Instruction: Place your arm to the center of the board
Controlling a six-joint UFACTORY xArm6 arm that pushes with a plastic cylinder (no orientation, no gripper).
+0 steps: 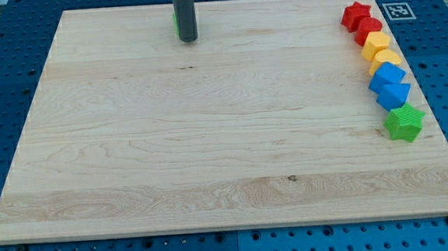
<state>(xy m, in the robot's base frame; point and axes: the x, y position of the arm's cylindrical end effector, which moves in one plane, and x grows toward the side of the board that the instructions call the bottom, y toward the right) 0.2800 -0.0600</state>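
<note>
A pale wooden board (209,134) is seen lying on a blue perforated tabletop (4,92). No hand is fitted to the arm, so no state of opening or closing can be told; the arm ends in a dark rod (184,7), which comes down from the view's top edge. The tip (188,40) is set on the board near its top edge, somewhat left of the middle across, and well above the board's centre. A sliver of a green block (175,21) is seen just at the rod's left side, mostly hidden behind it; its shape cannot be made out, nor can it be told whether it is touched by the rod. Along the board's right edge a close row of blocks is laid, running from the top corner downward. A red star (355,14) is placed at the top, with a red block (369,29) just below it, its shape unclear. Next come a yellow block (375,45) and a second yellow one (386,59), then a blue block (388,76) and a second blue one (394,94). At the row's lower end a green star (404,122) is set. All of these are well apart from the tip. A black-and-white marker (397,10) is fixed on the tabletop beyond the board's top right corner.
</note>
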